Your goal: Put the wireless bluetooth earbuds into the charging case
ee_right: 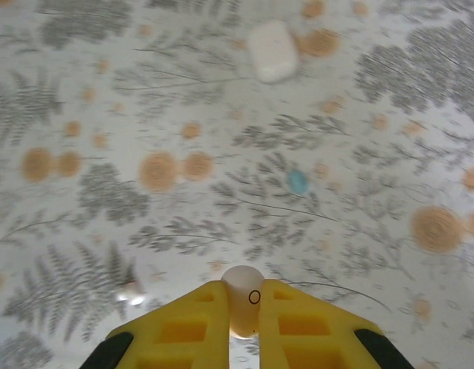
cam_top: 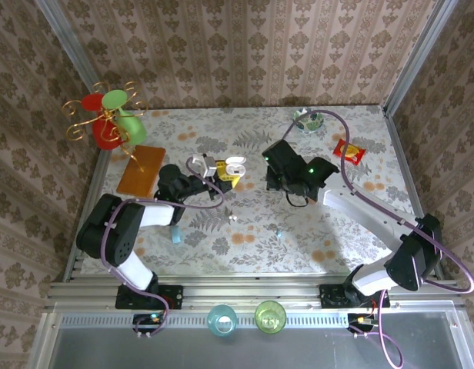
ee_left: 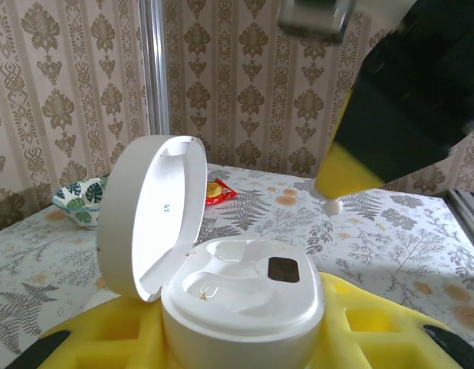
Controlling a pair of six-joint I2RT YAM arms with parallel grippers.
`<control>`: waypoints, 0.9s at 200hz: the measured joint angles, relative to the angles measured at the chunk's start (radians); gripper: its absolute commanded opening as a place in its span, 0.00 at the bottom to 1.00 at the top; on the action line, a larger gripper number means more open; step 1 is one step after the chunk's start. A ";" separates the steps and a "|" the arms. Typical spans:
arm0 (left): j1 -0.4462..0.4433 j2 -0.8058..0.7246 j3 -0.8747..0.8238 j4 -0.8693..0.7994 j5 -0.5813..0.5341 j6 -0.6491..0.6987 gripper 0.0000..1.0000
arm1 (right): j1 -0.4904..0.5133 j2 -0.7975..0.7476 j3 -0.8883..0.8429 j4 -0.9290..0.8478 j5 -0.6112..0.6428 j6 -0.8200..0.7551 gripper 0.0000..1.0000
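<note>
The charging case [ee_left: 245, 296] is white and round, and its lid [ee_left: 148, 211] stands open to the left. Both moulded slots in it are vacant. My left gripper [ee_left: 241, 342] is shut on the case's base, with yellow fingers [ee_left: 368, 330] on either side. From above, the case [cam_top: 235, 165] is held over the table's middle. My right gripper [ee_right: 242, 292] is shut on a small white earbud [ee_right: 241, 278] whose rounded tip sticks out past the fingertips. That earbud [ee_left: 332, 206] hangs above the table beyond the case, apart from it, to its right. A tiny light-blue bit [ee_right: 298, 181] lies on the table below.
A white rounded object [ee_right: 273, 50] lies on the floral tabletop. An orange board [cam_top: 141, 170] and a wire stand with red and green pieces [cam_top: 108, 119] are at the back left. A patterned bowl [cam_top: 307, 120] and a red packet [cam_top: 349, 152] sit at the back right.
</note>
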 measured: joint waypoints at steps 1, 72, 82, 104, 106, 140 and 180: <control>0.000 0.000 0.000 0.000 -0.002 0.001 0.32 | 0.003 0.000 0.003 0.002 0.000 -0.001 0.13; -0.006 0.024 0.008 0.000 -0.059 0.041 0.32 | 0.072 0.030 0.121 0.101 -0.071 -0.058 0.13; -0.006 0.024 0.008 0.000 -0.065 0.046 0.32 | 0.073 0.046 0.138 0.120 -0.078 -0.063 0.12; -0.012 0.024 0.008 0.000 -0.073 0.049 0.32 | 0.074 0.080 0.161 0.144 -0.098 -0.071 0.12; -0.013 0.024 0.008 0.000 -0.074 0.049 0.32 | 0.074 0.083 0.163 0.146 -0.101 -0.071 0.12; -0.042 0.024 0.008 0.000 -0.077 0.056 0.32 | 0.074 0.134 0.195 0.166 -0.122 -0.086 0.11; -0.043 0.024 0.008 0.000 -0.081 0.057 0.32 | 0.074 0.172 0.224 0.178 -0.142 -0.090 0.12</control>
